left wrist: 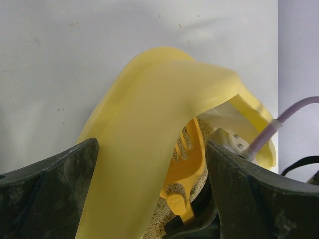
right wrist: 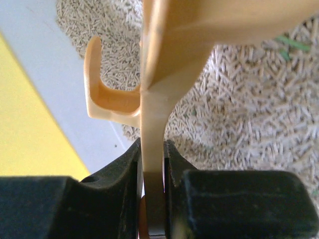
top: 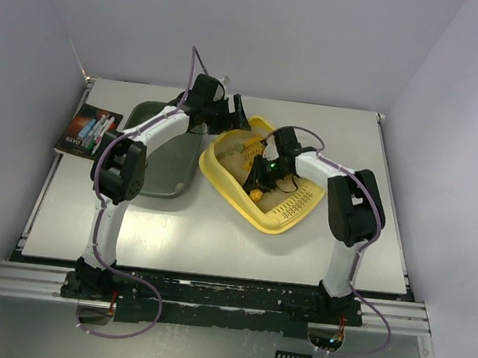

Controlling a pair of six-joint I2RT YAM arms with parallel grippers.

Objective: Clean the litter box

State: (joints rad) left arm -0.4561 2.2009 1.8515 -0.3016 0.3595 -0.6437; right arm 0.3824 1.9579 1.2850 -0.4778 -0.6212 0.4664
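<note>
The litter box (top: 233, 197) lies on the surface (top: 215, 245), a dark tray (top: 167, 167) just beside it. Over its litter (right wrist: 239, 109) my right jaws grasp the scoop (right wrist: 152, 114); my left jaws stand released astride its far rim. Better pinch that rim, then sift slowly

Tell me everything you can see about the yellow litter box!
The litter box is a yellow plastic tray with rounded corners, set at an angle on the table beside a dark green tray. A slotted ledge fills its near end; beige pellet litter covers the rest. The left gripper has open fingers either side of its far rim. Inside, the right gripper pinches an orange scoop.
</note>
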